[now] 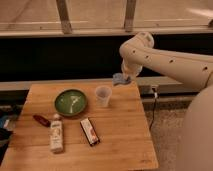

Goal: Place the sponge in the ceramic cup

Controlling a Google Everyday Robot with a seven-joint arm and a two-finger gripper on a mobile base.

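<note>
The ceramic cup stands upright on the wooden table, near its back edge and right of the green bowl. The light-blue sponge hangs in the air above the table's back right part, up and to the right of the cup. My gripper is shut on the sponge, at the end of the white arm that reaches in from the right.
A green bowl sits left of the cup. In front lie a white bottle, a small red object and a black-and-white snack bar. A dark wall and a ledge run behind the table.
</note>
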